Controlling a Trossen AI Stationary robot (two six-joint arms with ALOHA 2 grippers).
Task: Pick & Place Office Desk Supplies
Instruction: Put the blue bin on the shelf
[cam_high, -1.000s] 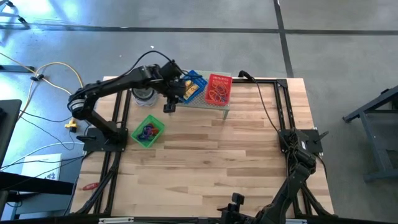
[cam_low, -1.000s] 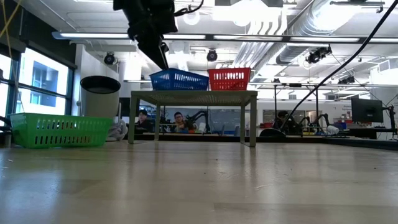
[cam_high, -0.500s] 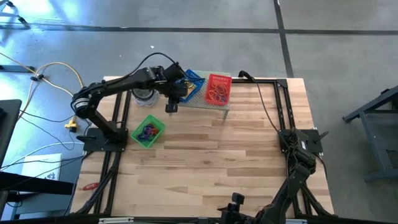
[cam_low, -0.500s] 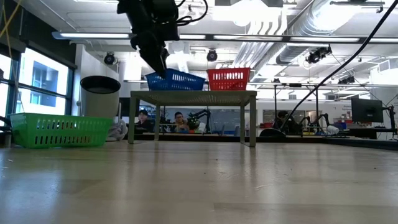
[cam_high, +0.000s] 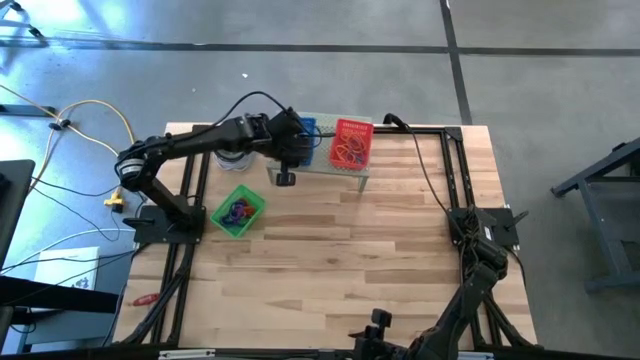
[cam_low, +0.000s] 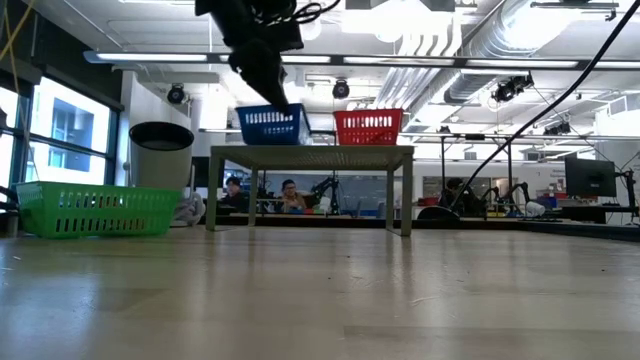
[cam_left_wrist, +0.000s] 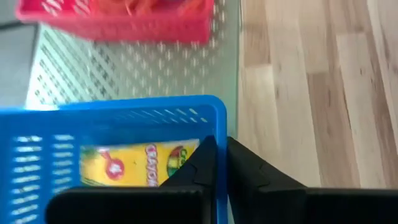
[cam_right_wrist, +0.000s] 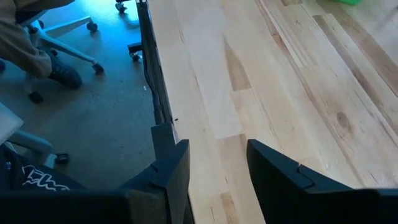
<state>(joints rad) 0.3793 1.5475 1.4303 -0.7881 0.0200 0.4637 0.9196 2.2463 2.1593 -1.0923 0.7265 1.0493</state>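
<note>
Blue basket (cam_left_wrist: 112, 134) wall pinched by left gripper (cam_left_wrist: 221, 163), on perforated shelf (cam_left_wrist: 137, 71)

A grey concrete floor (cam_high: 520, 60) crossed by dark seams surrounds the pale wooden bench (cam_high: 340, 250). Beyond it, windows (cam_low: 60, 135) stand at the left, strip lights (cam_low: 400, 57) and ducts (cam_low: 520, 25) overhead, two people (cam_low: 260, 192) far behind.
</note>
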